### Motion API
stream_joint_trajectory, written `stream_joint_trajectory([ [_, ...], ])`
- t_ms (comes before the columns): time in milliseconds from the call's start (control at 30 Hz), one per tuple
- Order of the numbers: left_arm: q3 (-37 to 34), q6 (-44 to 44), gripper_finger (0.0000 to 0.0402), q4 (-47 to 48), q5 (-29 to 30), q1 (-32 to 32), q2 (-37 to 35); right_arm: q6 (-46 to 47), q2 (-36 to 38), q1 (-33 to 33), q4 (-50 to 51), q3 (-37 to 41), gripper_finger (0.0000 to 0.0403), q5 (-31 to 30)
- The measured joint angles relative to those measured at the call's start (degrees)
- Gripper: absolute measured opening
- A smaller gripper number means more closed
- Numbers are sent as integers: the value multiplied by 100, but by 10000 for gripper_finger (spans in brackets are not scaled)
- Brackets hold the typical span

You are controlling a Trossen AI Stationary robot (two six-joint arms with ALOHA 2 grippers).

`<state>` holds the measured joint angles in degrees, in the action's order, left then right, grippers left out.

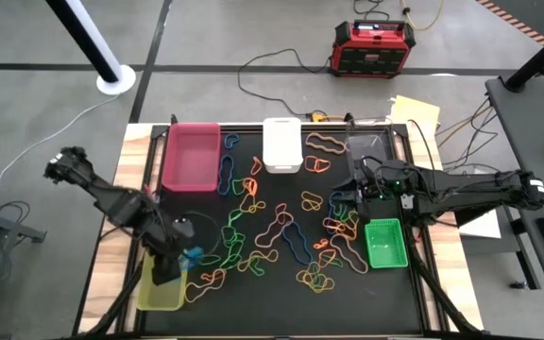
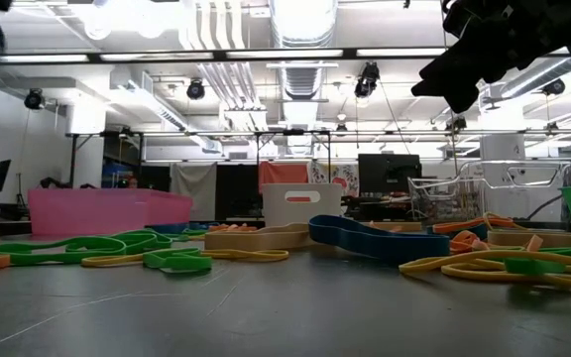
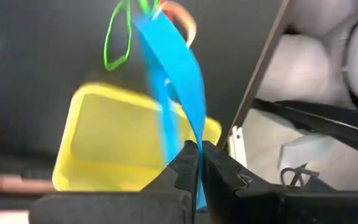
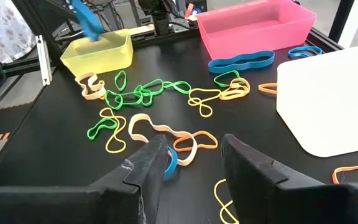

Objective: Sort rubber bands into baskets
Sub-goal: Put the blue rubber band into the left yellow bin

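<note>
Your left gripper (image 3: 196,152) has its fingers squeezed tight on a blue band (image 3: 174,74), and it hangs right over the yellow basket (image 1: 161,283) at the near left corner of the desk (image 1: 281,307). I think the drop comes next. Keep the gripper over the middle of the basket, so the floppy band does not flop over the rim. Open the fingers all the way, and wait for the band to fall clear (it may stick to a finger for a moment).

Your right gripper (image 4: 194,152) holds nothing. Its fingers stand apart, above the bands just beside the green basket (image 1: 386,243).

The view from above shows the whole pile of bands (image 1: 281,227) spread over the desk, with the pink basket (image 1: 192,156) and the white basket (image 1: 282,144) at the far side. The left wrist view shows what that one cannot: the band pinched at its end, dangling over the yellow basket.
</note>
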<state>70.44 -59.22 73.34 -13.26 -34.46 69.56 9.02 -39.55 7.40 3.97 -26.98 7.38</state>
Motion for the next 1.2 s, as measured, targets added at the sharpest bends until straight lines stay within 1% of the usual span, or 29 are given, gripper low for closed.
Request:
stream_joint_trajectory([
  [67,-265,-409,0,11,-173,-138,0,19,0,0,0,0,146,2],
  [200,-795,-1070,0,-53,-743,-417,0,33,0,0,0,0,148,2],
  [300,-1121,-1346,0,-466,-1054,-530,-2,33,0,0,0,0,150,2],
  [367,-1289,-1515,0,-773,-1128,-560,-2,33,0,0,0,0,150,2],
  [533,-1574,-1589,0,-1298,-1136,-564,10,22,0,0,0,0,149,2],
  [733,-1962,-1627,0,-1351,-1148,-564,17,7,0,0,-2,0,153,2],
  [833,-2133,-1743,0,-1350,-926,-563,17,6,0,0,-2,0,151,1],
  [900,-2194,-1814,2,-1355,-878,-561,17,2,0,0,-2,0,151,1],
  [1033,-2208,-1889,26,-1370,-848,-561,17,0,0,0,-2,0,154,0],
  [1200,-2208,-1999,78,-1355,-826,-561,17,-2,0,0,-2,0,160,0],
])
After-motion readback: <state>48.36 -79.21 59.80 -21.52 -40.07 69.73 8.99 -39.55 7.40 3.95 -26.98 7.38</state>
